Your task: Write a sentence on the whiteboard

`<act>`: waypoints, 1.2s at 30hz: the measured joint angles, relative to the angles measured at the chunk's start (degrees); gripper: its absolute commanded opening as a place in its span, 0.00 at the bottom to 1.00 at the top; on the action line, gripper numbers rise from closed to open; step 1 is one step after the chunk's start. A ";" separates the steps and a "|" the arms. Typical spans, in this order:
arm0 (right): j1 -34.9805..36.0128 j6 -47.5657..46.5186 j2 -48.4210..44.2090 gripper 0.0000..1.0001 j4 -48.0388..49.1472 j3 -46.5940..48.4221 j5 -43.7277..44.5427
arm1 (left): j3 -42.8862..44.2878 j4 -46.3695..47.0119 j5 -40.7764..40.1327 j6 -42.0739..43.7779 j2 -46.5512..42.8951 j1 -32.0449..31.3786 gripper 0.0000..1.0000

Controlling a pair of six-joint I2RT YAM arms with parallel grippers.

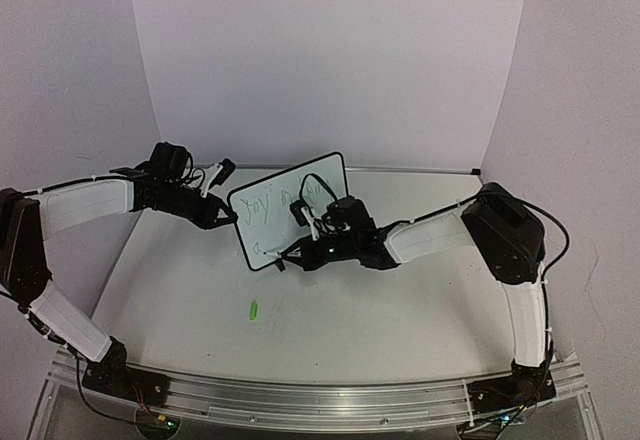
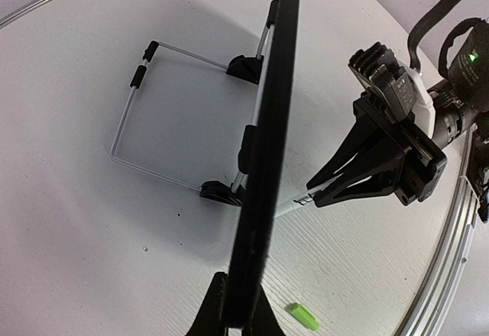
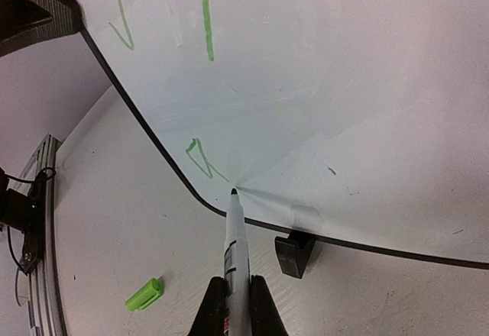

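Whiteboard (image 1: 262, 232), black-framed, bears green scrawl (image 1: 266, 206); left claw (image 2: 238, 317) clamps its edge, right claw (image 3: 237, 299) grips marker (image 3: 234, 233).

Green handwriting (image 1: 268, 206) is running across the whiteboard (image 1: 322, 175) in two lines, but from where I'm standing it is coming across as a thin scrawl. The first word is looking something like "Joy", though I can't be sure. Up close, only loose green strokes are showing, with no clear letters. The marker (image 3: 235, 233) is carrying some small print on its barrel, too blurred to read.
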 measured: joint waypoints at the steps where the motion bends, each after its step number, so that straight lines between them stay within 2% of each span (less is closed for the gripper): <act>1: -0.08 0.00 -0.28 0.00 -0.19 -0.33 0.00 | 0.00 -0.02 0.00 0.00 0.00 0.00 0.00; 11: -0.37 -0.15 -5.98 0.00 -0.33 -1.36 -0.17 | 0.00 0.00 0.00 0.00 0.00 0.00 0.00; 36: -1.23 0.56 -2.29 0.00 -0.64 2.97 -0.93 | 0.00 -0.02 0.00 0.00 0.00 0.00 0.00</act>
